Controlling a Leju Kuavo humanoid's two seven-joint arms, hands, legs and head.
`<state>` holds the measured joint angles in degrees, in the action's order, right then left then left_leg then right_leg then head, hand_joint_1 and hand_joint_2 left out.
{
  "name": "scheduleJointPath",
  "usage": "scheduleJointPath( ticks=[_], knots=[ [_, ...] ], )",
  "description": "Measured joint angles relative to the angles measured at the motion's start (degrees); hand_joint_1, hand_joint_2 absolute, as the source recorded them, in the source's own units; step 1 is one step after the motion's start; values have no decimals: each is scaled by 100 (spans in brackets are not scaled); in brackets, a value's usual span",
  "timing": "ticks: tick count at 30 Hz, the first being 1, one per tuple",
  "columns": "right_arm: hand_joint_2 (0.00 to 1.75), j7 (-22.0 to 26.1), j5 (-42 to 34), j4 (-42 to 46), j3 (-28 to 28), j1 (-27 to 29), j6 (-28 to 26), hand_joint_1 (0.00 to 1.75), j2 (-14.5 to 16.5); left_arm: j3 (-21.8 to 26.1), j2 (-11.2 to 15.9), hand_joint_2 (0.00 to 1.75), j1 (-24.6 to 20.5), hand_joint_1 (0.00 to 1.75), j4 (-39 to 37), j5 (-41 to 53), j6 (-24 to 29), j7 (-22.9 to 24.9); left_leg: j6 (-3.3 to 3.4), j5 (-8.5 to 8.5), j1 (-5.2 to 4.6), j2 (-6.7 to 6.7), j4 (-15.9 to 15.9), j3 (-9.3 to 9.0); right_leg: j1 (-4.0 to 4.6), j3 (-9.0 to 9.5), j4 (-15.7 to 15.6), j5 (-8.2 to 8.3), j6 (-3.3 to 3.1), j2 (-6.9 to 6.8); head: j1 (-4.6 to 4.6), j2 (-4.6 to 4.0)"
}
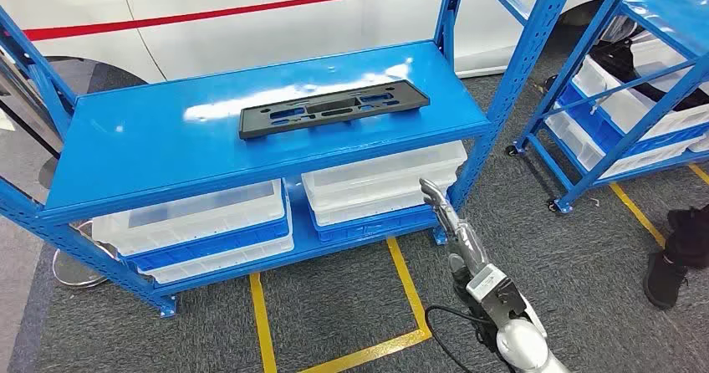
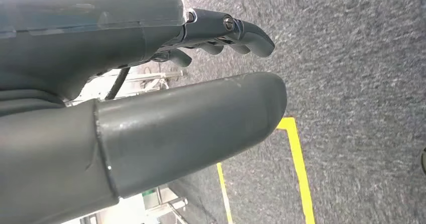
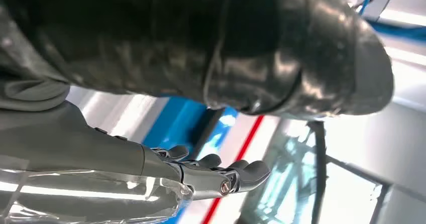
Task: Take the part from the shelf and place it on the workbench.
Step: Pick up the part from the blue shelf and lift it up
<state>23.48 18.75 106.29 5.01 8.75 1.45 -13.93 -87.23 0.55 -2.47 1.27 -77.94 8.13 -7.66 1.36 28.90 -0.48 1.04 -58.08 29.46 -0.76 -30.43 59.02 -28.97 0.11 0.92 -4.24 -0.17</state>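
The part point(image 1: 333, 108) is a long, flat black plastic plate with cut-outs. It lies on the top board of the blue shelf point(image 1: 150, 151), right of centre and about midway between the front and back edges. My right hand point(image 1: 446, 216) is raised in front of the shelf's right front post, below the top board and apart from the part. In the right wrist view its fingers point(image 3: 221, 173) are stretched out with nothing in them. My left hand point(image 2: 166, 118) hangs over the grey carpet, its thumb and fingers point(image 2: 241, 33) apart and holding nothing.
White bins point(image 1: 380, 181) on blue crates fill the lower shelf level. A second blue rack point(image 1: 644, 97) with white bins stands at the right. Yellow tape point(image 1: 410, 293) marks the carpet. A person's dark shoe point(image 1: 669, 273) is at the right edge. A white car point(image 1: 276, 5) stands behind.
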Motion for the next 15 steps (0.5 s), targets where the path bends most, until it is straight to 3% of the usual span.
scheduleJointPath(
  ticks=[3,6,9,15],
  knots=[
    [0,-126,286,75,187,-112,-198,0,-154,0,28,0,-6,0,1,40,2,29,0,0,-1,-1,0,0,0,0,0,1,1,0,0,0],
    [0,-501,1169,150,450,-385,-607,0,-404,-9,59,0,-21,0,14,142,16,74,0,0,-2,-2,0,12,0,-1,0,3,4,4,0,0],
    [0,-902,2029,128,845,-984,-773,0,-733,-61,92,0,-78,0,61,255,35,131,6,-4,-3,-7,-3,18,0,-5,0,11,16,11,0,0],
    [0,-1268,2668,-182,1555,-2136,-738,0,-1074,-114,162,0,-156,0,157,474,36,261,19,-14,-3,-3,-10,21,0,-4,1,18,25,7,0,0]
  ],
)
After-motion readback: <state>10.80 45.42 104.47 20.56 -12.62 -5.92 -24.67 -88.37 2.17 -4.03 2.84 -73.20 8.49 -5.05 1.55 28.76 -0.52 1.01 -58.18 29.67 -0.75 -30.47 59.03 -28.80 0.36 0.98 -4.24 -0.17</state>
